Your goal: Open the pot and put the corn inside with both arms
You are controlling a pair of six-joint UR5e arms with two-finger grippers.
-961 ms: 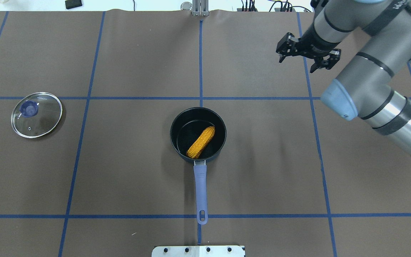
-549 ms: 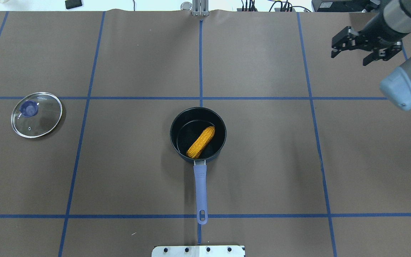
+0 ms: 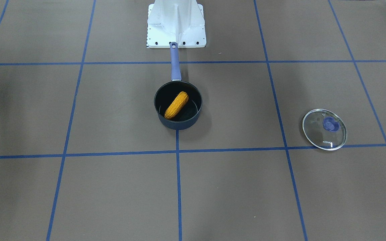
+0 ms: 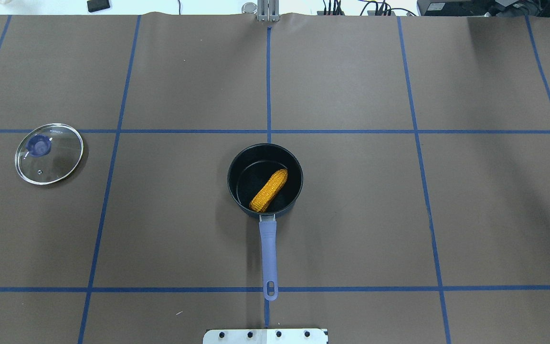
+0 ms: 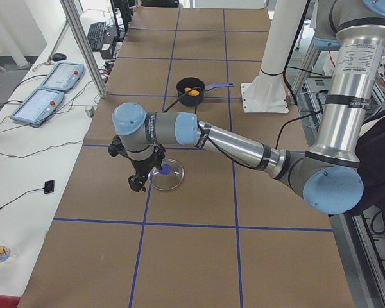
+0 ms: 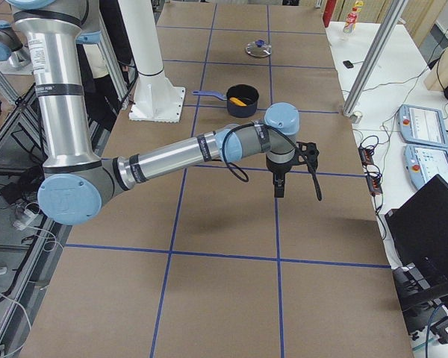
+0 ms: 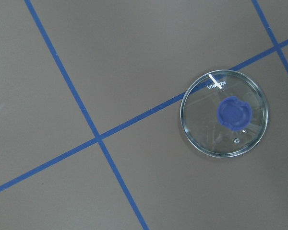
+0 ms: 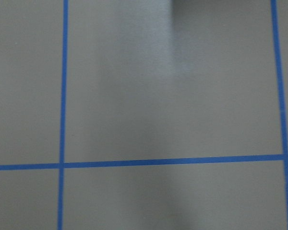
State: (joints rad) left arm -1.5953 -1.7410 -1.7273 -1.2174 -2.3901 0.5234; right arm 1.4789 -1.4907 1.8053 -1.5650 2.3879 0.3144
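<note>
The dark navy pot (image 4: 235, 165) stands open at the table's middle, its purple-blue handle (image 4: 268, 255) pointing at the robot's base. The orange-yellow corn (image 4: 269, 190) lies slanted inside it, also in the front-facing view (image 3: 176, 105). Both arms are out of the overhead and front-facing views. My left gripper (image 5: 137, 179) shows only in the exterior left view, hanging above the table beside the glass lid. My right gripper (image 6: 284, 183) shows only in the exterior right view, above bare table well away from the pot (image 6: 243, 99). Both are wide open.
The round glass lid (image 4: 49, 153) with a blue knob lies flat on the table's left side, also in the left wrist view (image 7: 224, 112). The white base plate (image 4: 265, 336) sits at the near edge. Blue tape lines grid the brown mat.
My right arm and gripper have swung right and left the overhead view. Pot, corn and lid have not moved.
</note>
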